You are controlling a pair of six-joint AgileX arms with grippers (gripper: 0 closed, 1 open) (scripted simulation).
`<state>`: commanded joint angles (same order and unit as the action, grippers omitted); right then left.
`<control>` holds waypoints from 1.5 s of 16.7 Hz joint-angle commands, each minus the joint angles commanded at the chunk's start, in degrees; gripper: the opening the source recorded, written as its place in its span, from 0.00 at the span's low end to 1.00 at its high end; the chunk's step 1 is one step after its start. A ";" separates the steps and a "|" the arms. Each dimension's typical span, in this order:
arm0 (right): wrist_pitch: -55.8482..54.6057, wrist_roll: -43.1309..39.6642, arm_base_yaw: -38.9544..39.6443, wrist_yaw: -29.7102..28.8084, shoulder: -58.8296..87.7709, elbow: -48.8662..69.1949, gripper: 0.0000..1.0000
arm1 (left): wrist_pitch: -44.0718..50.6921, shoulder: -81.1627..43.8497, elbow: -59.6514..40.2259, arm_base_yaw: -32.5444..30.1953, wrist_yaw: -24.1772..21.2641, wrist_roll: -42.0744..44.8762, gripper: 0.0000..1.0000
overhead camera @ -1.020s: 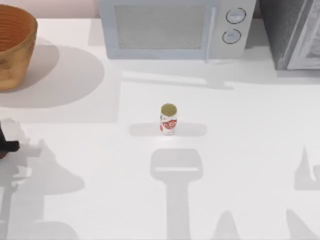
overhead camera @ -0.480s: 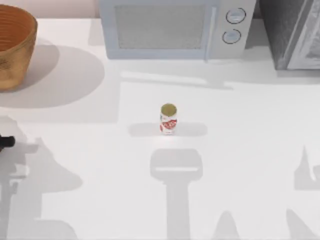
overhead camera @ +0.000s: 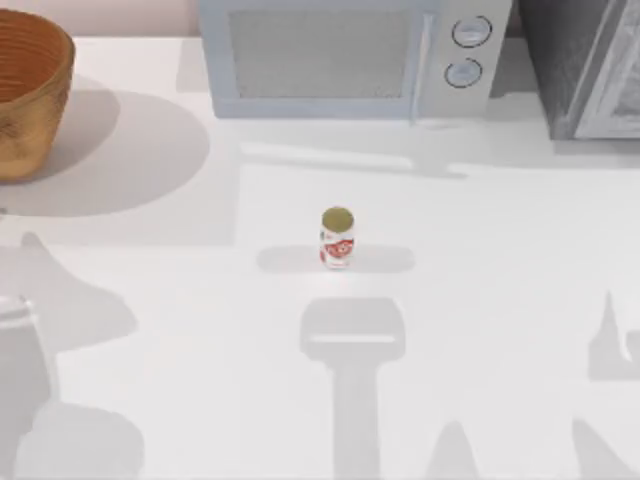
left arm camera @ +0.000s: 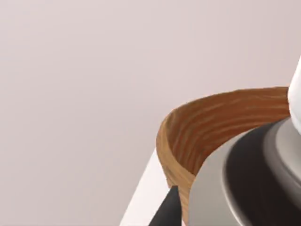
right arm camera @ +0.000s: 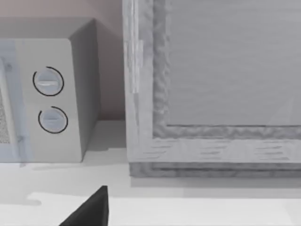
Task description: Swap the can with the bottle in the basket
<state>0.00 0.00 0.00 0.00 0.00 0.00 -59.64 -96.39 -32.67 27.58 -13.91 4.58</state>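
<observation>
The can [overhead camera: 337, 238], white with a red label and a dull gold top, stands upright at the middle of the table. The orange-brown woven basket [overhead camera: 28, 95] sits at the far left corner, and its ribbed rim [left arm camera: 188, 136] curves through the left wrist view. In front of that rim sits a large rounded grey, dark and white thing [left arm camera: 249, 183], very close to the camera; I cannot tell whether it is the bottle. One dark finger [left arm camera: 168, 212] of my left gripper pokes in beside it. A dark finger [right arm camera: 89, 211] of my right gripper hangs over the table's far right side.
A pale microwave [overhead camera: 350, 55] stands along the back edge, its two dials [right arm camera: 48, 81] facing the right wrist camera. A grey textured box [overhead camera: 585, 65] fills the back right corner. Arm shadows fall across the front of the table.
The dark tip of my left gripper at the top view's left edge has slid out past that edge, and its shadow has shifted. The can has not moved.
</observation>
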 joint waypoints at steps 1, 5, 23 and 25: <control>0.00 0.00 0.00 0.00 0.00 0.00 1.00 | 4.33 1.29 -3.43 0.81 0.19 0.06 0.00; 0.00 0.00 0.00 0.00 0.00 0.00 1.00 | 22.38 4.16 -17.94 0.24 -0.17 0.18 0.00; 0.00 0.00 0.00 0.00 0.00 0.00 1.00 | 52.10 0.44 -43.86 -11.19 -3.66 0.27 0.00; 0.00 0.00 0.00 0.00 0.00 0.00 1.00 | 49.51 -3.34 -44.68 -11.98 -3.26 0.13 0.00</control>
<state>0.00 0.00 0.00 0.00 0.00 0.00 -10.12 -99.73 -77.35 15.60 -17.17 4.71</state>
